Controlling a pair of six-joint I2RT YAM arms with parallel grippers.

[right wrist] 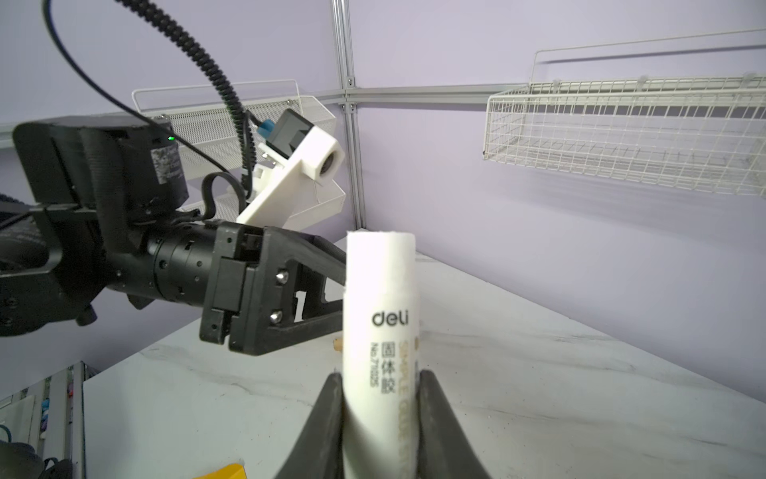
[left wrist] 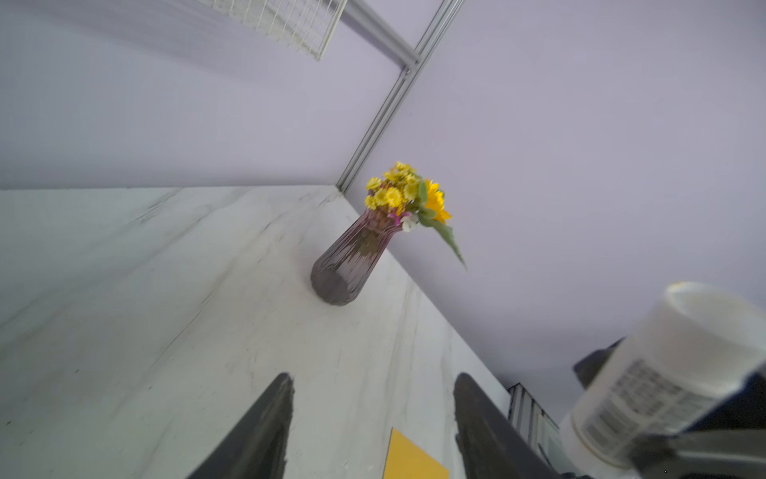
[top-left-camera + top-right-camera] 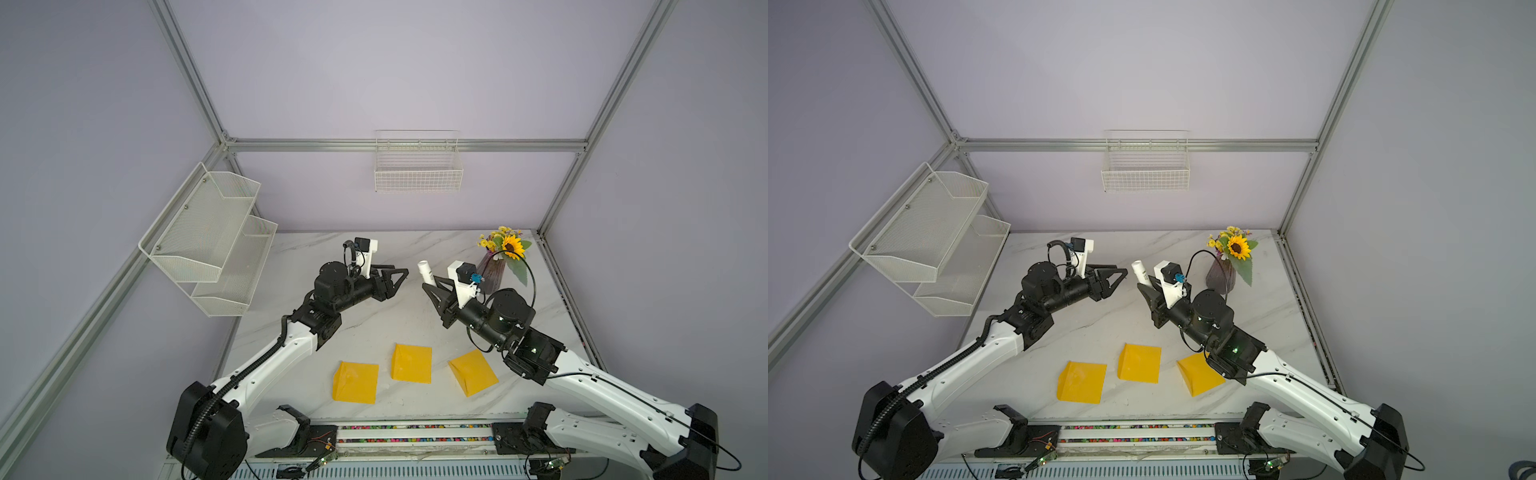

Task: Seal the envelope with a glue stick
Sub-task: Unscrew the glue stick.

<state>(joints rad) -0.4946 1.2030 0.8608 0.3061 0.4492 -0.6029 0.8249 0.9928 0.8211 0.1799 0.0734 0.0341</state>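
Right fingers (image 1: pixel 323 435) clamp the glue stick (image 1: pixel 379 315) above the tabletop (image 3: pixel 395 324); left fingers (image 2: pixel 257 435) stand apart, seemingly empty, nearby.

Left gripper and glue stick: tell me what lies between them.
Nothing. In both top views, only a gap above bare table separates the open left gripper from the glue stick held by the right gripper.
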